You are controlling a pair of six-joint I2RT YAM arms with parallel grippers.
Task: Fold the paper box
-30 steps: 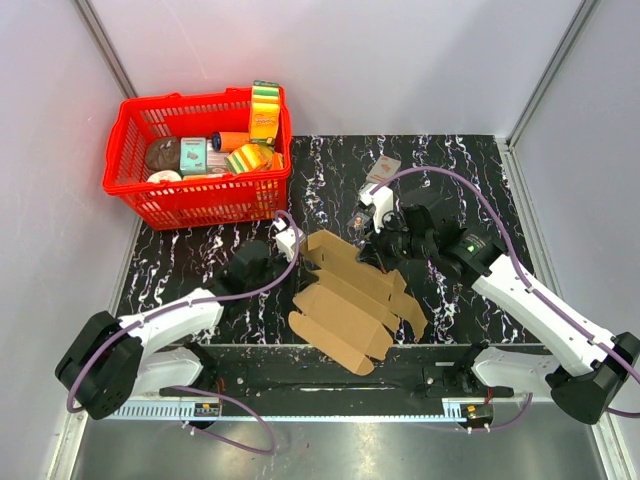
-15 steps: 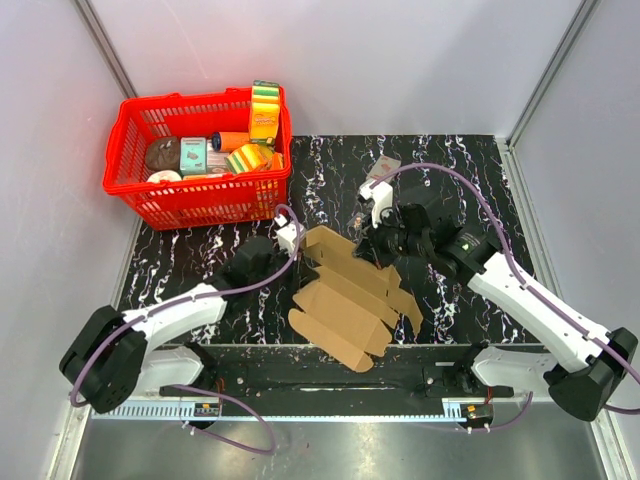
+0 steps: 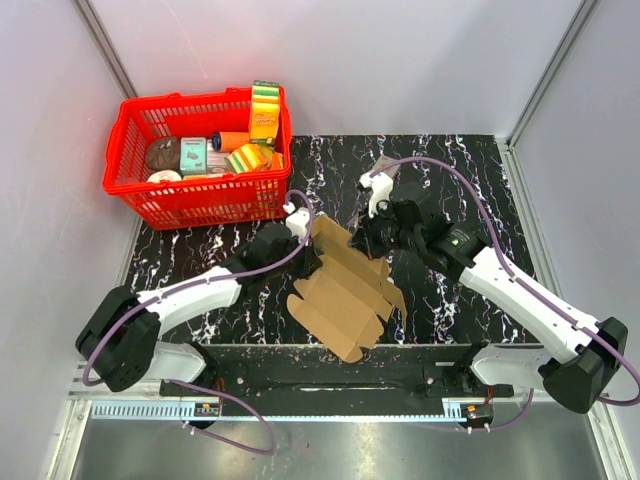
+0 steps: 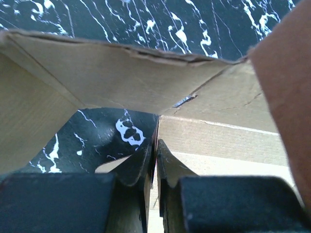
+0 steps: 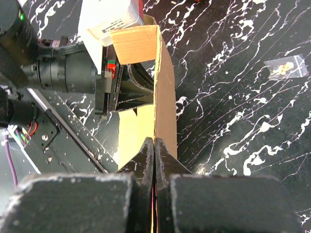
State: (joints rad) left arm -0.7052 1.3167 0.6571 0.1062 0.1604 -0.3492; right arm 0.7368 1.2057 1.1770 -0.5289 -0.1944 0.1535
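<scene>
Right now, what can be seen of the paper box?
The paper box is plain brown unprinted cardboard, a die-cut sheet with flaps and notches, creased and only partly folded. It lies at the middle of the table, its far panels raised. The left jaws pinch its far-left edge, the right jaws a far-right upright panel.

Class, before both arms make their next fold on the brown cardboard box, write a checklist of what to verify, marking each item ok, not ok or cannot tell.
1. Right gripper pinches the paper box by its upright edge: ok.
2. Left gripper closed on a flap: ok.
3. Held panel lifted off the table: ok.
4. Red basket apart from the box: ok.
5. Box closed into shape: not ok, near panels lie open.
6. Fold following its crease: cannot tell.
</scene>
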